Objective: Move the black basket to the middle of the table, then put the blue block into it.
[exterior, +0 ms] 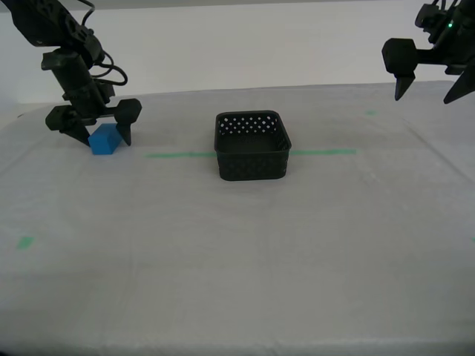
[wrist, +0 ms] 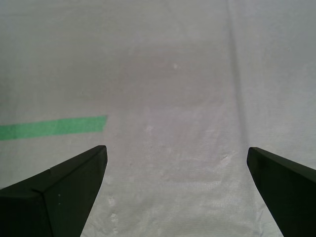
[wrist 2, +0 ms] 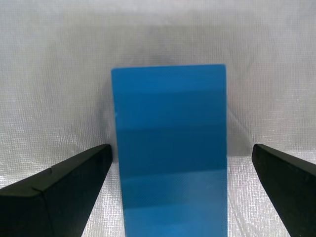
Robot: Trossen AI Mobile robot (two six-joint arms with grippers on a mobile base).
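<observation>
Desk [exterior: 237,282] is covered w/ pale grey-white woven cloth, slightly wrinkled, w/ a thin green tape line [exterior: 178,155] running across behind the basket [exterior: 252,146] and small green marks, one [exterior: 25,242] near the exterior view's left edge. Behind the desk a plain white wall [exterior: 245,44]. Basket sits upright about mid-desk, on the tape line, nothing seen inside. Block [exterior: 105,139] lies on the cloth at the exterior view's left, well apart from the basket. My second pincer [exterior: 98,130] is down around the block, jaws spread, one on each side; in its wrist view one finger [wrist 2: 74,182] is just beside the block [wrist 2: 170,148], the other has a gap. My first pincer [exterior: 430,90] hangs above the desk at the exterior view's upper right, jaws wide apart, holding nothing; its wrist view shows bare cloth and a tape end [wrist: 54,127]
</observation>
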